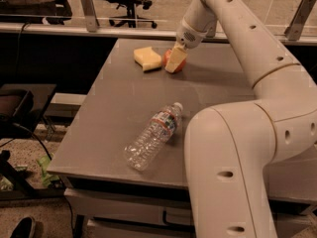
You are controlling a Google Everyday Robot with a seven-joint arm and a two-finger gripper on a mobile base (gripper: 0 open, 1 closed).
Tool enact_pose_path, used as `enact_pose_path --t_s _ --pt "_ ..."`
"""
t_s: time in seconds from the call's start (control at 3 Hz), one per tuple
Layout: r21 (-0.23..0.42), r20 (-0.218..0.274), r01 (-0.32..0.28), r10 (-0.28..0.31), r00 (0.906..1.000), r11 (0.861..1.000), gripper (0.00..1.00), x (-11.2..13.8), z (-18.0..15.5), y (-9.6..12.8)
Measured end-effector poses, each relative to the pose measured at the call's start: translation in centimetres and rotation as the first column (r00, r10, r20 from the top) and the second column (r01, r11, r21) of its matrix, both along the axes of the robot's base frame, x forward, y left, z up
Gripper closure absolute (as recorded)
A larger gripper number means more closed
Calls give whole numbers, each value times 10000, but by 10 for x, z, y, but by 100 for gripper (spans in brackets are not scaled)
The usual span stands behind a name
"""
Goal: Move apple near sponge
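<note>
The pale yellow sponge (147, 58) lies at the far side of the grey table (119, 128). The red apple (183, 63) sits on the table just right of the sponge, a small gap apart. My gripper (175, 66) reaches down from the white arm and is opening at the apple. One pale finger (174, 59) crosses the apple's front; the other is hidden behind it. The apple rests at table level.
A clear plastic water bottle (153, 135) with a red label lies on its side near the table's front. My white arm (237, 148) fills the right foreground. A rail and office chairs (131, 4) stand behind the table.
</note>
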State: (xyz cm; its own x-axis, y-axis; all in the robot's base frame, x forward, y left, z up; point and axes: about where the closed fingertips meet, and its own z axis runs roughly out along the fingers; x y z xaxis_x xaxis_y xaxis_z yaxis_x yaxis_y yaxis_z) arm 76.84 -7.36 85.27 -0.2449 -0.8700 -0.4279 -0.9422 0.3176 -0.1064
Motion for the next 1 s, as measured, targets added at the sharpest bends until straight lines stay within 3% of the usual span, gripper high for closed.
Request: enact_pose_path --t_s 0.33,0.67,1.0 --pt "16 7 -1 1 10000 10000 15 2 -4 2" --pt "33 8 -6 6 10000 10000 0 4 -7 4" --pt "33 8 -6 6 10000 10000 0 4 -7 5"
